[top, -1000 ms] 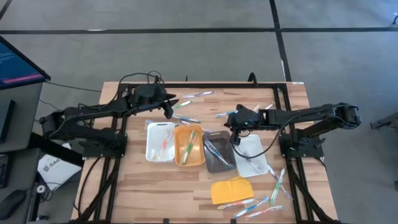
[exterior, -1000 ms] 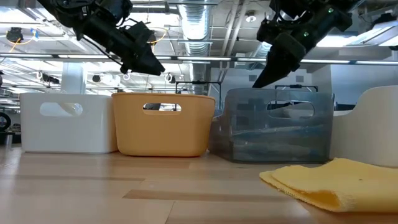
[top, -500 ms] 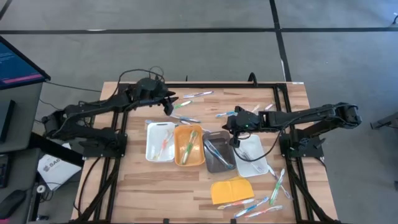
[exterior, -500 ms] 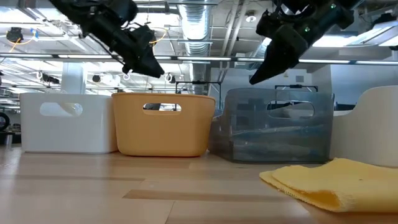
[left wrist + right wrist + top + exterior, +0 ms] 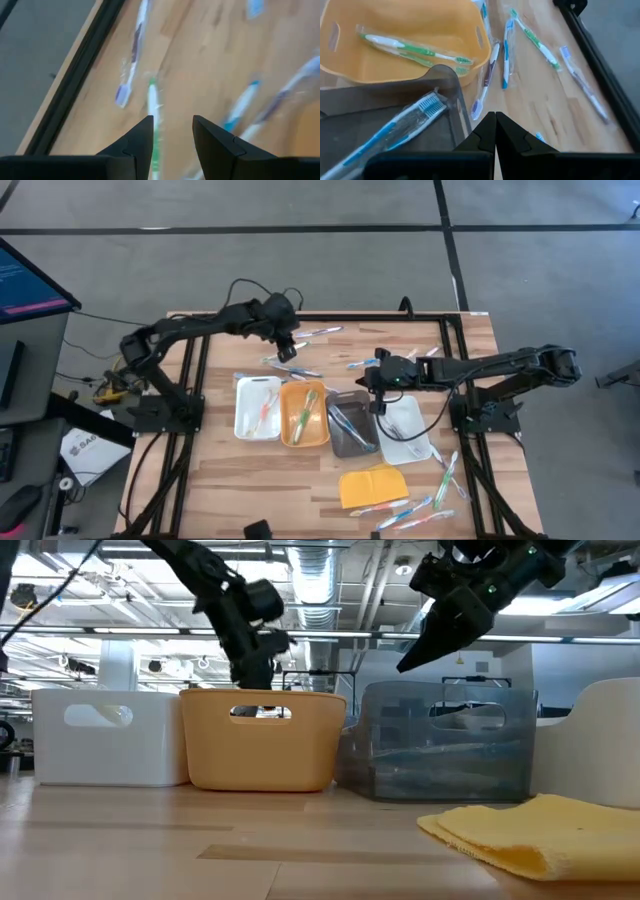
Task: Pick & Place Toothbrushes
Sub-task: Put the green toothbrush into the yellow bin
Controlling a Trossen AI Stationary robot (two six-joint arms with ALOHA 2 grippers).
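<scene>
High view, left gripper [image 5: 286,350] over toothbrushes [image 5: 300,352]

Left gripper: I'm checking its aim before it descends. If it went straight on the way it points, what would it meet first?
Probably the green toothbrush on the table; it lies between the open fingers of the left gripper. Depth is unclear.

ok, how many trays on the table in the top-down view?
4, in a row: white tray on the left, then orange tray, grey tray, and a second white tray on the right. None looks hidden.
</scene>
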